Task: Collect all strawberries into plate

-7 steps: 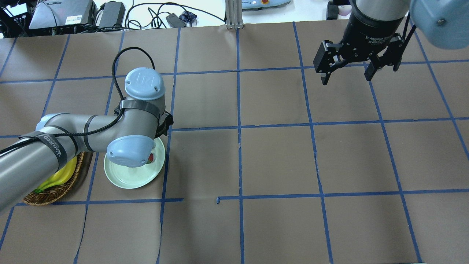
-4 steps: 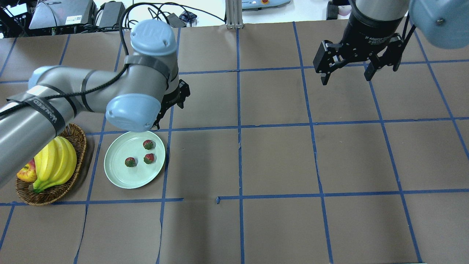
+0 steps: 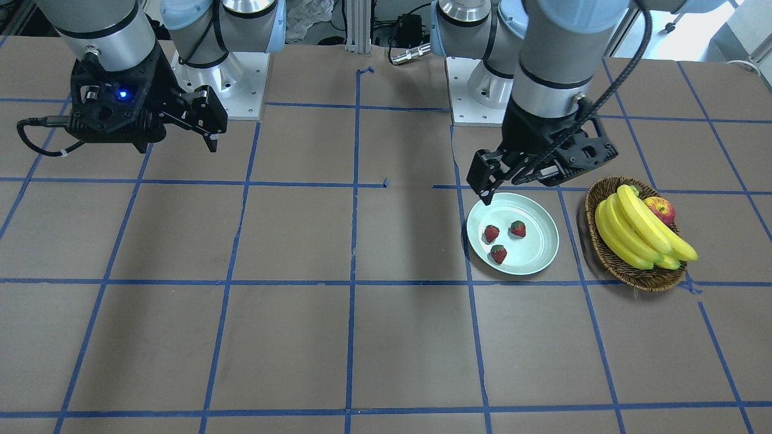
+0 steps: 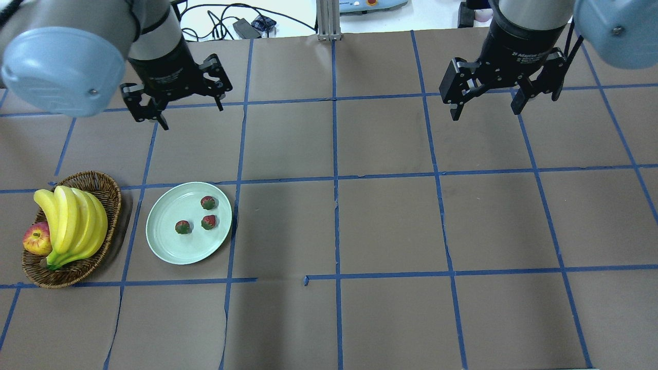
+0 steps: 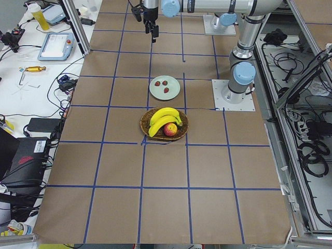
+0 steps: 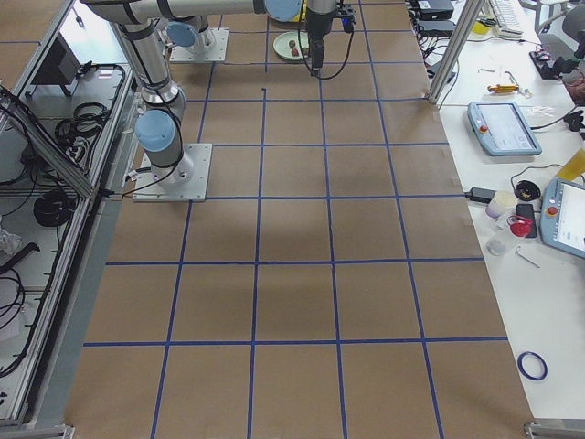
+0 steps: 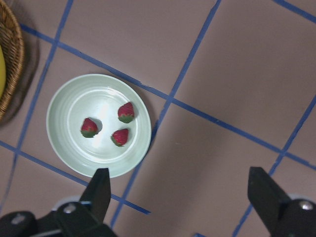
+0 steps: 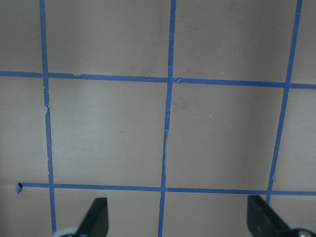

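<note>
Hovering wide, left gripper (image 4: 191, 115) is well apart from strawberries (image 4: 208, 222) on plate (image 4: 175, 252), apparently higher; right gripper (image 4: 485, 112) wide too.

Bright, even overhead light, soft shadows on the table (image 4: 390, 221), sharp focus throughout.

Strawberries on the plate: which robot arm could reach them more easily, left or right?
Left, probably. The left gripper hangs open on the plate's side, well above the three strawberries. The right gripper is open too, but far across the table.
</note>
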